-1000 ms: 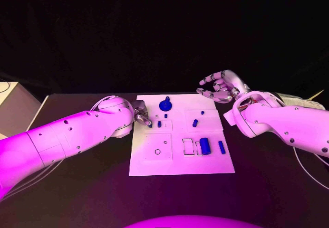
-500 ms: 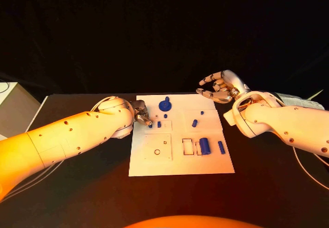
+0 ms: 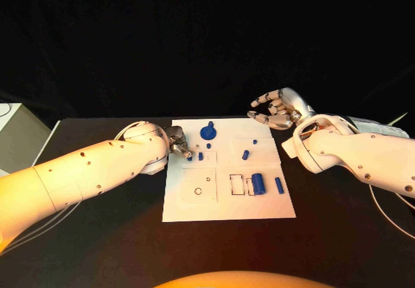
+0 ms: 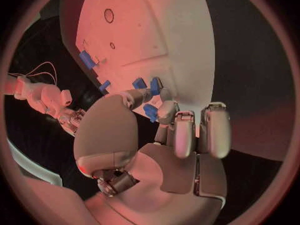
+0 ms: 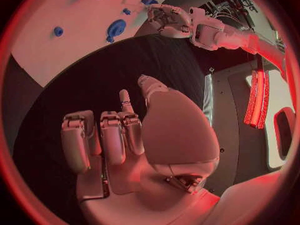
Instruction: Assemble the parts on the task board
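My left hand fingers pinch a small blue part at board 10 o'clock; I'd seat it slow & straight. Right hand curled, holds nothing

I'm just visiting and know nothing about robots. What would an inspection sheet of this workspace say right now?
Surface: black table, dark backdrop behind.
Job's things: white task board mid-table; small blue parts on it, a round knobbed part at its far end, a cylinder and a thin bar nearer its right edge.
Clutter: nothing seen.
Hands: left robot hand at the board's left edge, fingers among small blue parts; right robot hand raised beyond the board's far right corner, holding nothing.
Cables: thin wires by the right arm.
Surroundings: pale box at far left.
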